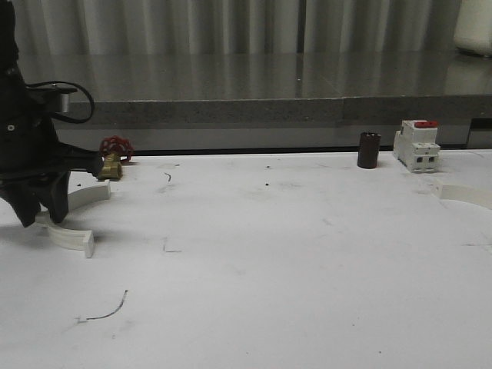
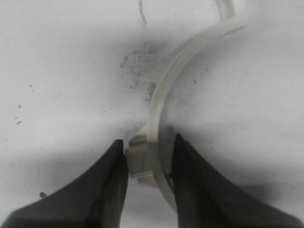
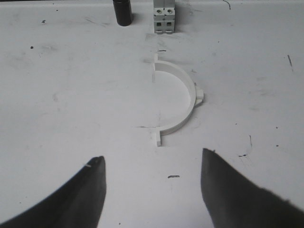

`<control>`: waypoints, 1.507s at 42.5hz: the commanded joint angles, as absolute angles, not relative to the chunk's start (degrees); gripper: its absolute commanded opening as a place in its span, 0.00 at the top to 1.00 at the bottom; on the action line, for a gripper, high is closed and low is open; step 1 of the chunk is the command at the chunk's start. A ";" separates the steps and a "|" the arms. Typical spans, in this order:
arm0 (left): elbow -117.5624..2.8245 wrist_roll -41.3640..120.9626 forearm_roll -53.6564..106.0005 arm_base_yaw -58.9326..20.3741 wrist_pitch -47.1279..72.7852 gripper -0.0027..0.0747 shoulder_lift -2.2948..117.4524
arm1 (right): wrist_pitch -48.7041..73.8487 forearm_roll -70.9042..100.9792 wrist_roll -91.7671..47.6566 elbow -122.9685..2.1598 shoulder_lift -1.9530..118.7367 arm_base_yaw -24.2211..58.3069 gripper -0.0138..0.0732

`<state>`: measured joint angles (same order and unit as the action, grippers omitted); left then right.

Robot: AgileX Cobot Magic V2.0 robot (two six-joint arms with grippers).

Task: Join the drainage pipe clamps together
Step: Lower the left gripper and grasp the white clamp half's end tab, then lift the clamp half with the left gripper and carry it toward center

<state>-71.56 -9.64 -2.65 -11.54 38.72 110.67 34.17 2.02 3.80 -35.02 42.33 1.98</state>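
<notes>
Left tool (image 2: 149,164) straddling one clamp half (image 2: 161,102), not squeezed yet.
I'd close squarely on its nub; right tool (image 3: 152,190) gapes short of the other half (image 3: 178,97), near the breaker (image 3: 164,16).

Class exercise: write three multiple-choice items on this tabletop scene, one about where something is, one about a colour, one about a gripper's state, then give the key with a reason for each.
1. Where does the dark cylinder stand?
A. Beside the breaker
B. Beside the red-handled valve
C. On a clamp half

2. What colour is the breaker's top?
A. Blue
B. Red
C. Green

3. How is the right gripper?
A. Shut on a clamp half
B. Holding the cylinder
C. Open over a clamp half

Key: 1 A, it stands just left of the breaker. 2 B, a red part caps it. 3 C, its fingers stand wide apart, touching nothing.
</notes>
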 commanded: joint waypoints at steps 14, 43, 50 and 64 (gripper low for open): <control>-73.11 -10.41 -3.03 -11.74 36.66 0.90 107.78 | 30.95 1.53 3.13 -36.93 42.49 1.79 0.30; -83.20 -13.83 -3.27 -29.60 42.57 0.90 105.54 | 30.95 1.53 3.13 -36.93 42.49 1.79 0.30; -87.74 -18.81 -3.27 -33.49 43.72 0.90 109.99 | 30.95 1.53 3.13 -36.93 42.49 1.79 0.30; -94.45 -25.89 -2.78 -36.26 46.11 0.90 117.13 | 30.95 1.53 3.13 -36.93 42.49 1.79 0.30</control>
<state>-91.74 -23.65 -3.04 -35.80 46.50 119.46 34.17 2.02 3.80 -35.02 42.33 1.98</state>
